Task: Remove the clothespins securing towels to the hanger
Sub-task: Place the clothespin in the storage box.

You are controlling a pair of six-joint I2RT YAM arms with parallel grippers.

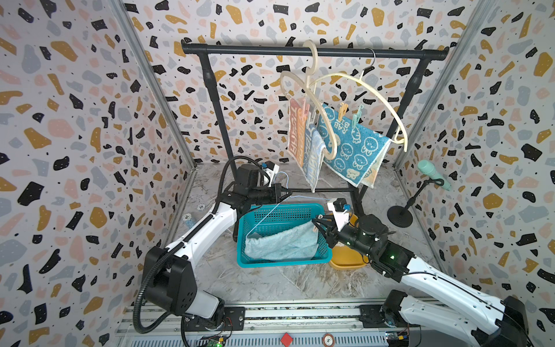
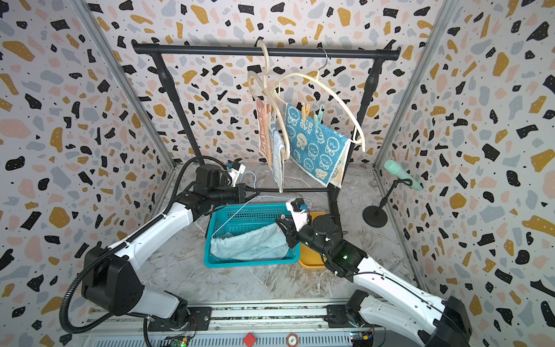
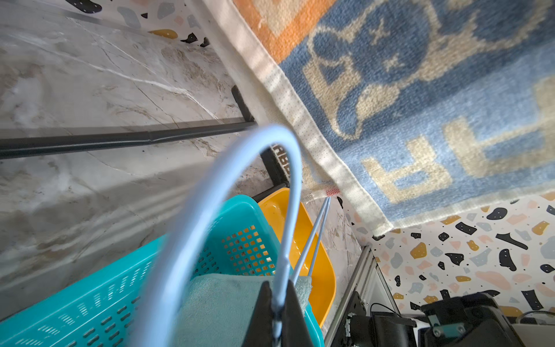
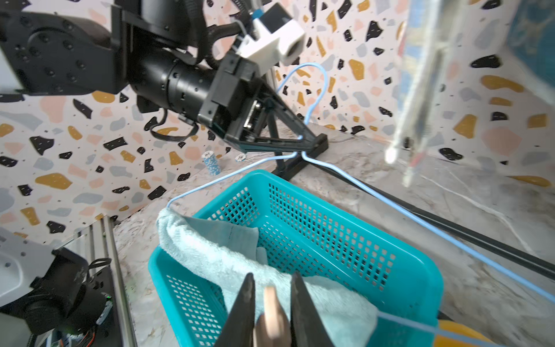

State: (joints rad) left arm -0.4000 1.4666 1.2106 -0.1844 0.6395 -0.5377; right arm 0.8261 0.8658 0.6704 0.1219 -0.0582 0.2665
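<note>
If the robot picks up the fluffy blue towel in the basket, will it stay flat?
Probably not: the pale blue towel slumps in soft folds inside the teal basket, so it should droop. It likely weighs little, since the thin wire hanger it seems draped on looks unbent. It shouldn't roll or break.

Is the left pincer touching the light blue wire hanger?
Touching. The left wrist view shows the left pincer closed on the light blue wire hanger, with the wire pinched between both fingers.
</note>
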